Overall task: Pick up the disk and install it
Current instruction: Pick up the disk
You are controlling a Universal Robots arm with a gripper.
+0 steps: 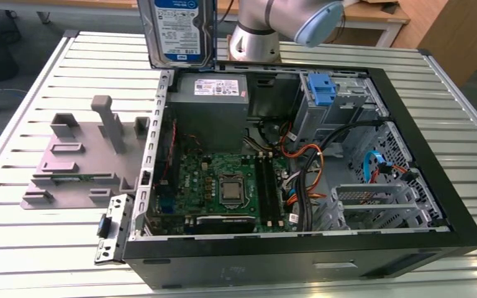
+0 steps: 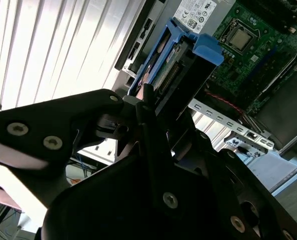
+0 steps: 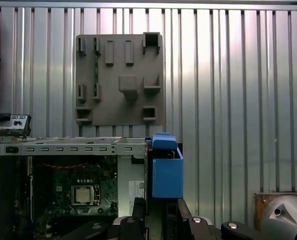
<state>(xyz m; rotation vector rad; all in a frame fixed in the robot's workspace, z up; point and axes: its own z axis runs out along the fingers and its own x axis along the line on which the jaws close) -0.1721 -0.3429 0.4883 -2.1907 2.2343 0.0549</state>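
Observation:
The disk hangs in the air at the top of the exterior view, upright, with its white and blue label facing the camera. It is above the back left corner of the open computer case. In both wrist views its blue carrier shows between the black fingers. My gripper is shut on the disk, gripping it at its upper end. In the first wrist view the gripper sits at the picture's lower edge, over the case's side wall.
Inside the case are a grey power-supply box, a bare blue bracket, the green motherboard, cables and a metal drive cage. A grey fixture plate with posts lies on the slatted table at the exterior view's left.

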